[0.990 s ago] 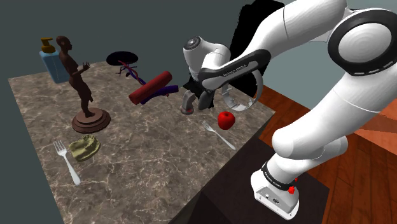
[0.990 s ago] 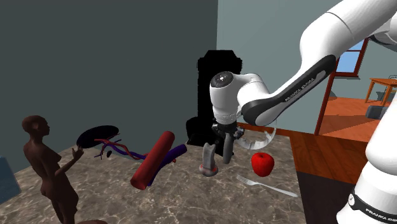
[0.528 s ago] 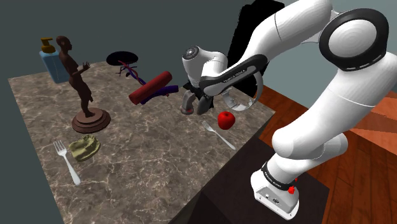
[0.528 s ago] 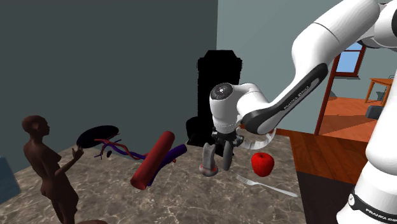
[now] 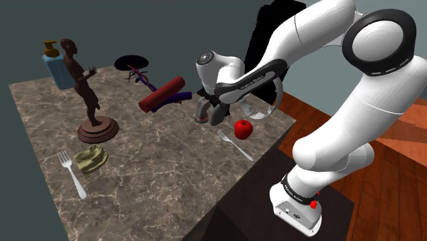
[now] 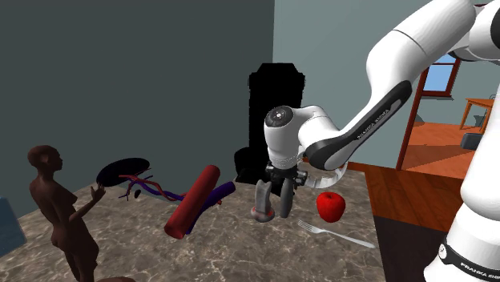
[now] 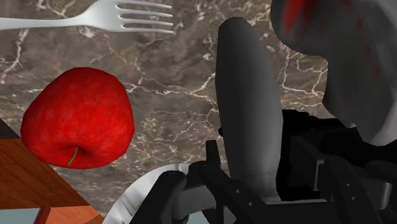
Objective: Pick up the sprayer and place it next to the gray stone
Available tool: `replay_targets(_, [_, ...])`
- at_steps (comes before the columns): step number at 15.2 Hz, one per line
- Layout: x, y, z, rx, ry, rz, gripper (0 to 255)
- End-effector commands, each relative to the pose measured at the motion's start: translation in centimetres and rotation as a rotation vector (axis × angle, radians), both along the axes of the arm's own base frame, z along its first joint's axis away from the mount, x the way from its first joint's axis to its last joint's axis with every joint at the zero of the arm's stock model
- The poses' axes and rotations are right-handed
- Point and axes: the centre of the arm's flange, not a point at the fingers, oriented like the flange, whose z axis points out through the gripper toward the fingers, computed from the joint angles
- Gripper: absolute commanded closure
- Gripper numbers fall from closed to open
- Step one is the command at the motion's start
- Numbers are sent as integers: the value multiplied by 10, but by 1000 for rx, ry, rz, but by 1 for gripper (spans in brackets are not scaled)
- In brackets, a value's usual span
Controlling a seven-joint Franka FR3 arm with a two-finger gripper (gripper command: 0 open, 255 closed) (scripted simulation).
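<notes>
The sprayer [image 5: 200, 109] is the long, smooth dark grey piece held in my gripper, near the far right side of the marble table. My gripper [image 5: 211, 115] has come down beside the stone, and in the second exterior view the held sprayer is right beside the stone [image 6: 262, 199]. In the wrist view the sprayer's grey stem [image 7: 245, 89] runs up between the fingers of my gripper [image 7: 249, 162], which press on both of its sides. The stone [image 5: 91, 158] is the grey upright piece with a reddish foot, right beside the gripper.
A red apple [image 5: 242, 128] and a fork [image 5: 235, 145] lie just right of the gripper, near the table edge. A dark red cylinder [image 5: 161, 94] lies to its left. A brown statue [image 5: 89, 96], a blue bottle [image 5: 53, 66] and a second fork [image 5: 72, 174] stand farther left.
Over the last second the gripper lowered the held sprayer beside the stone. In the last half second the arm has barely moved.
</notes>
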Motion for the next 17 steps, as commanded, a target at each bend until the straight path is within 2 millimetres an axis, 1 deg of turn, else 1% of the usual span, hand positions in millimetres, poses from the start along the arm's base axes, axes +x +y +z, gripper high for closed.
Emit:
replay_targets(1, [0,-2,-1,0,2,-2,0])
replay_targets(5, [0,-1,-1,0,2,-3,0])
replay_targets(9, [-1,25,42,0,2,-3,0])
replay_targets(17, [-1,25,42,0,2,-3,0])
